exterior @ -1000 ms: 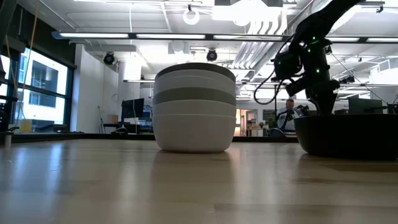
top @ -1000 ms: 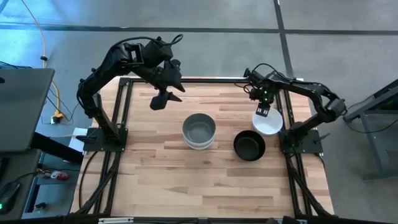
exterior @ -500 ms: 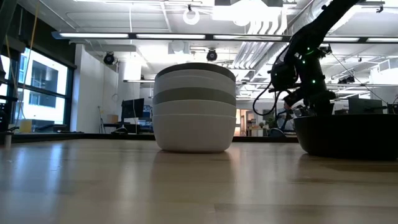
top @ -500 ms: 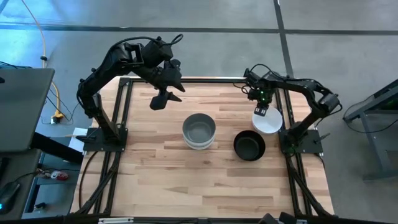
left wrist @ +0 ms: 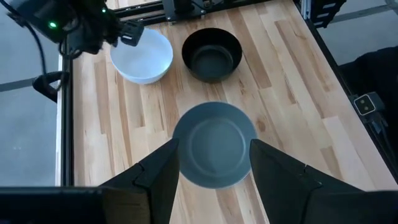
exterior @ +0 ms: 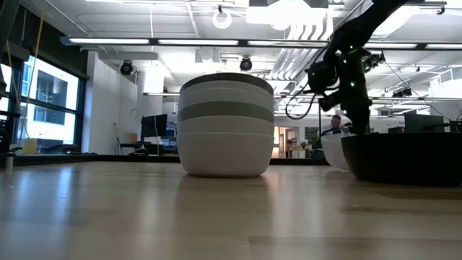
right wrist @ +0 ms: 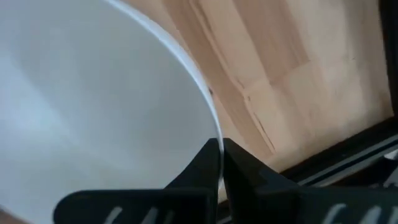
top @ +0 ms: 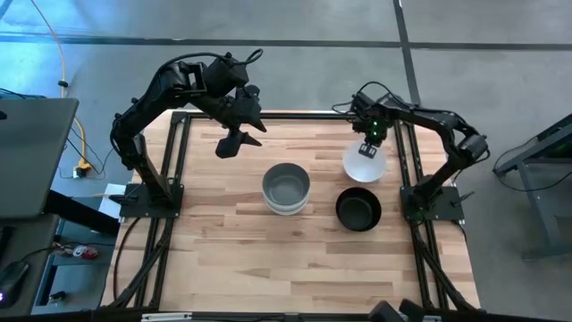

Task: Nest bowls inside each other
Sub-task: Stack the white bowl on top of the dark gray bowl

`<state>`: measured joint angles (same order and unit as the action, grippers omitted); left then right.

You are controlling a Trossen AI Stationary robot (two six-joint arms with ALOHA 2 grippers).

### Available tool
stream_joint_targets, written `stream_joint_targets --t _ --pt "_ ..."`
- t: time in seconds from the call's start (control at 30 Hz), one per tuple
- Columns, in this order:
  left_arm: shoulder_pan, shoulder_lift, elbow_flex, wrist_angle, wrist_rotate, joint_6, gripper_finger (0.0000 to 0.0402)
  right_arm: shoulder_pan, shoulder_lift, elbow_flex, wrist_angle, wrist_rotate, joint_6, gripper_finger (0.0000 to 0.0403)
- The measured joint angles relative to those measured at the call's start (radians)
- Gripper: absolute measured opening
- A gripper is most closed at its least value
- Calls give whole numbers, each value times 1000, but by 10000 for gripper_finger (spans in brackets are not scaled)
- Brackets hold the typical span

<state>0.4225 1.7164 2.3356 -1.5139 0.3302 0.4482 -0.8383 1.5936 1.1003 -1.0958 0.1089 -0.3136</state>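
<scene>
The wooden table (top: 223,241) had plenty of bare boards along its near half and down its left side; everything stood in the middle and toward the right rail. A stack of bowls (top: 286,187) sat about centre, white at the bottom with grey bands showing in the low view and a grey bowl uppermost. To its right, with a clear strip of wood between, sat the black bowl (top: 358,209), close to the base of the right arm.

The right gripper (top: 368,148) was at work near the table's far right corner. Its fingers were pinched tight on the rim of a white bowl (top: 365,163), one finger inside the rim and one outside, as the right wrist view showed plainly. The white bowl was just beyond the black one and beside the right frame rail. From the low view it looked slightly tilted and perhaps just off the boards, though the black bowl hid its underside, so I could not be sure.

The left gripper (top: 231,143) hung high over the far left part of the table, well apart from the stack, its fingers partly open and holding nothing.
</scene>
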Motion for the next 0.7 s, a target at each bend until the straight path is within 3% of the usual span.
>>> stream_joint_targets --t 0.5,0.63,0.7 --pt "1 0 0 -6 -9 0 181 0 0 257 -160 -119 301 1" --pt "11 0 0 -10 -43 0 181 0 0 342 -201 -167 417 0" --pt "19 0 0 -26 -109 -3 181 8 0 380 -222 -206 458 0"
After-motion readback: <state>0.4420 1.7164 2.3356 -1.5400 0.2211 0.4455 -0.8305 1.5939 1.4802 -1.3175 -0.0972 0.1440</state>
